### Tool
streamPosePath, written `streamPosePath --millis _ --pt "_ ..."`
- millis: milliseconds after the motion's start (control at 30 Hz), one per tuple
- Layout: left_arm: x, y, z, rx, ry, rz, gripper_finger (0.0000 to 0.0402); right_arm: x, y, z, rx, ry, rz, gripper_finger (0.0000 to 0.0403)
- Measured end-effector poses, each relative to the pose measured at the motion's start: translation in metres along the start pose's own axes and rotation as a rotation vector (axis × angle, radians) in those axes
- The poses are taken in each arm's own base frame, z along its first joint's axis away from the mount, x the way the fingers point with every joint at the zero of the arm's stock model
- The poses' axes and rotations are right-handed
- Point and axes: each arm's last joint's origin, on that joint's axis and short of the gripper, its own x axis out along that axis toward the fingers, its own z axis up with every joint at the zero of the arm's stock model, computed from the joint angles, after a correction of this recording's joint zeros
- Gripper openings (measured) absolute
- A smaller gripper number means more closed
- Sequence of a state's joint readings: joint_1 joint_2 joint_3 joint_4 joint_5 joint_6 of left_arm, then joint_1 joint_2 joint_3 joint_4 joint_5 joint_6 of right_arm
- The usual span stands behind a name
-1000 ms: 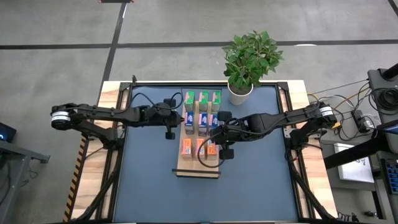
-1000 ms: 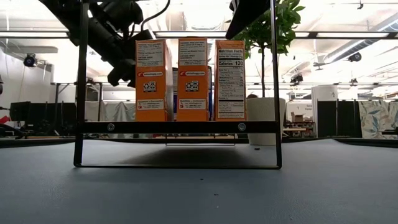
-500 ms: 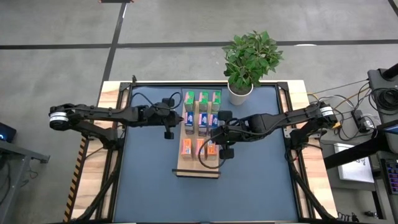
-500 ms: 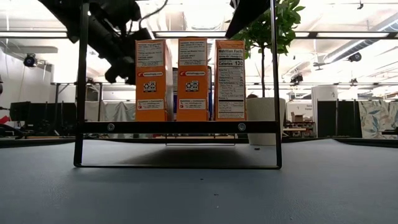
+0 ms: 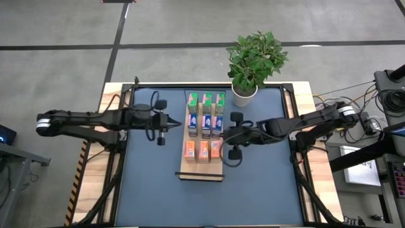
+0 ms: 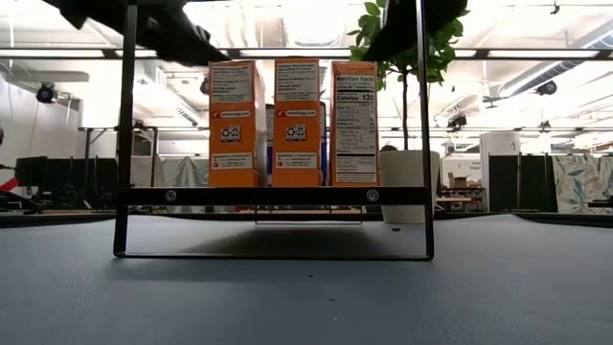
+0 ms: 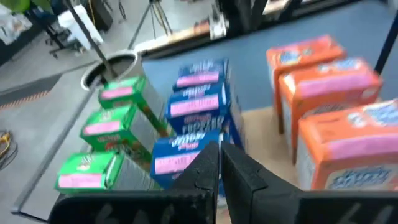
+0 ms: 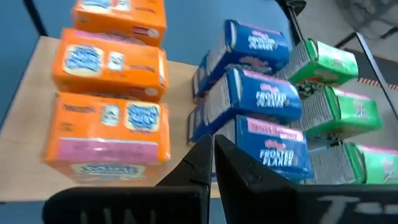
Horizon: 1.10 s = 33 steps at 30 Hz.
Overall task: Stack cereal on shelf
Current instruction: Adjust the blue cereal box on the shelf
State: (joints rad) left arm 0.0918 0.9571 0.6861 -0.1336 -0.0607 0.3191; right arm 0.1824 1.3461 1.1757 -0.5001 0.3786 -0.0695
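Note:
The shelf (image 5: 201,166) is a light-wood board with a dark strip (image 6: 273,195) at its near end, lying mid-table. Nine cereal boxes stand on it in three rows: green (image 5: 205,99) far, blue (image 5: 205,121) in the middle, orange (image 5: 203,149) near. They show in the left wrist view as green (image 7: 112,118), blue (image 7: 196,99) and orange (image 7: 323,87). My left gripper (image 5: 166,120) is shut and hangs left of the blue row. My right gripper (image 5: 228,136) is shut and hangs right of the board. Neither touches a box.
A potted plant (image 5: 253,60) stands at the table's far edge, right of the green row. Bare blue table top (image 5: 152,183) lies left, right and near of the board. Wooden table frame rails (image 5: 114,101) run along both sides.
My left gripper has risen and still hangs just left of the blue boxes. My right gripper has barely moved and still hangs just right of the orange row. The boxes stand as before.

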Motion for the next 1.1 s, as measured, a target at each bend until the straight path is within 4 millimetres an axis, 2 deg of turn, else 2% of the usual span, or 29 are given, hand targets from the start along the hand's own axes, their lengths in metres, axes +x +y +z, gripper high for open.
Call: streamPosePath --millis 200,467,1100 --pt "-0.015 -0.003 0.008 -0.036 -0.072 -0.009 0.0000 0.012 -0.003 -0.032 0.072 -0.134 -0.036 0.0009" --pt "-0.018 -0.002 0.009 -0.039 -0.091 -0.002 0.0000 0.034 -0.005 -0.061 0.113 -0.274 -0.076 0.0009" --pt "-0.017 -0.002 0.009 -0.034 -0.088 -0.002 0.0000 0.038 -0.004 -0.064 0.123 -0.262 -0.068 0.0009"
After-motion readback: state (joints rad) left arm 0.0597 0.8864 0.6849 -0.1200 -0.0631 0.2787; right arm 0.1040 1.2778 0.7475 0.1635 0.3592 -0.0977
